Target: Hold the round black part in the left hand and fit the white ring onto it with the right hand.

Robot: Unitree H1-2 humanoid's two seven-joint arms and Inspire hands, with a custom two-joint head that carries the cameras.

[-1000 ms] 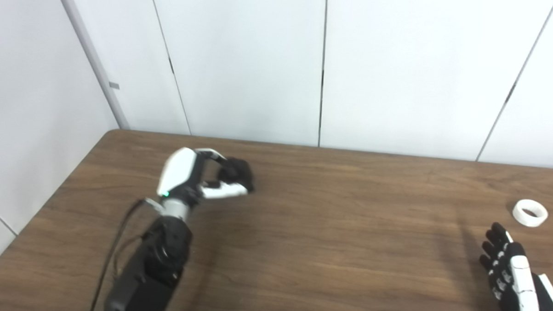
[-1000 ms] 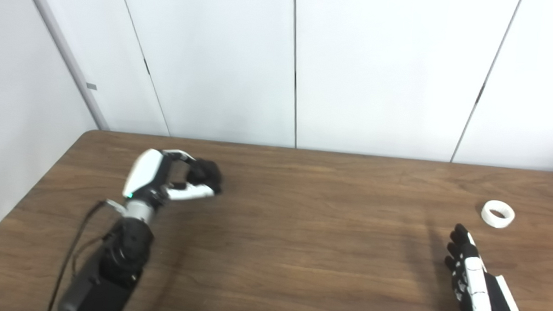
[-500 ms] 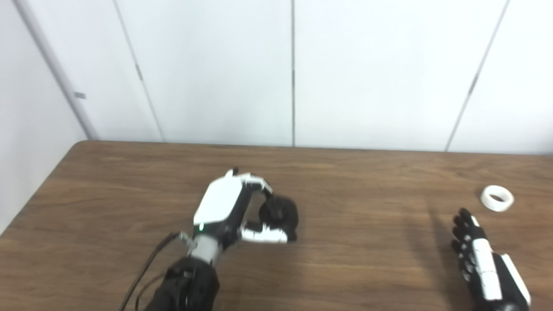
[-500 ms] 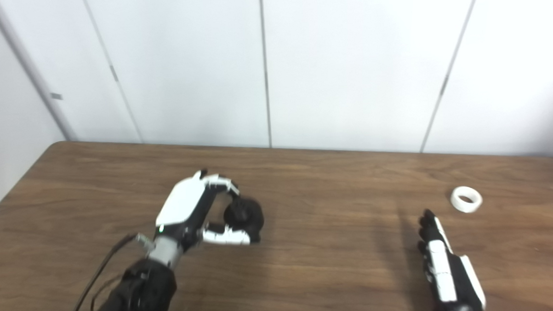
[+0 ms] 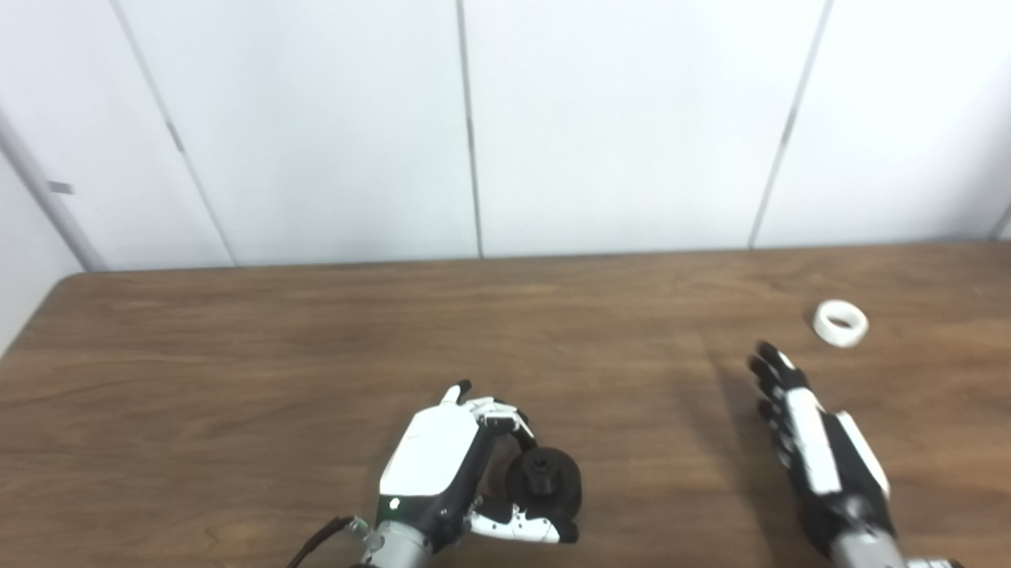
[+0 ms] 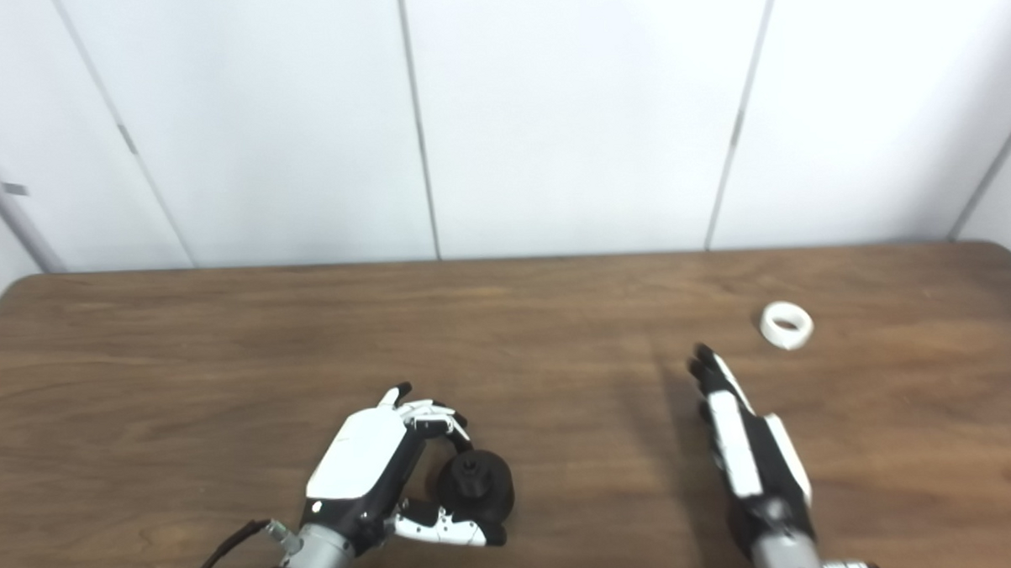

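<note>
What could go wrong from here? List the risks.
1. The right hand is open and apart from the ring, which lies flat on the table. Straight fingers may nudge it away rather than pinch it.
2. The left hand grips the black part only between fingertips and thumb, so pressing the ring on might twist or dislodge it.

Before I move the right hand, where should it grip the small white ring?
Pinch the small white ring across its outer wall, coming down from above. It lies flat on the brown wooden table with its hole facing up, clear beyond the open right hand.
</note>
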